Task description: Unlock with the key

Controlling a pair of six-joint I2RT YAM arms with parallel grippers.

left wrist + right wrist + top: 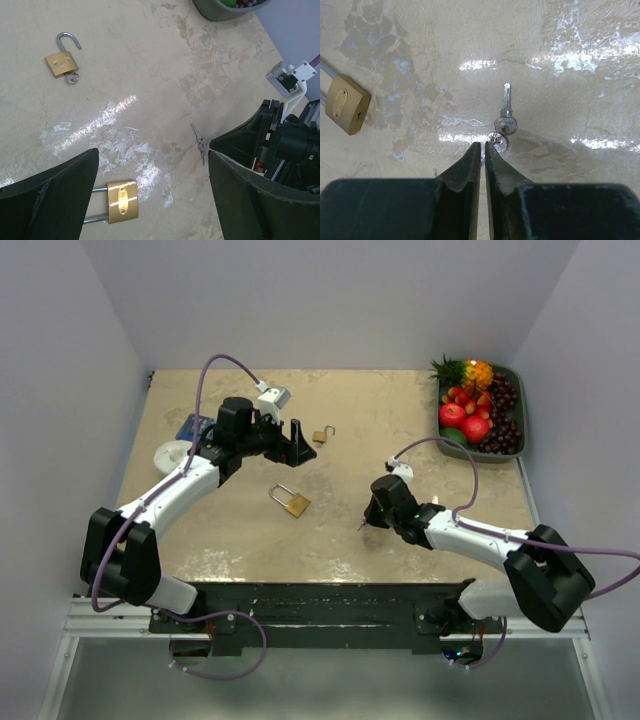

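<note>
A shut brass padlock (293,503) with a long shackle lies mid-table; it also shows in the left wrist view (122,201) and the right wrist view (347,105). A pair of silver keys (505,122) on a ring lies on the table at my right gripper's (483,144) tip. The jaws are closed to a thin slit, and the nearer key's blade is not pinched between them. The keys also show in the left wrist view (200,142). My left gripper (298,445) is open and empty, above the table behind the padlock.
A second small brass padlock (322,434), its shackle open and a key in it, lies behind the left gripper. A grey tray (518,410) of fruit stands at the back right. A white round object (172,453) and a blue item (192,426) sit at the left.
</note>
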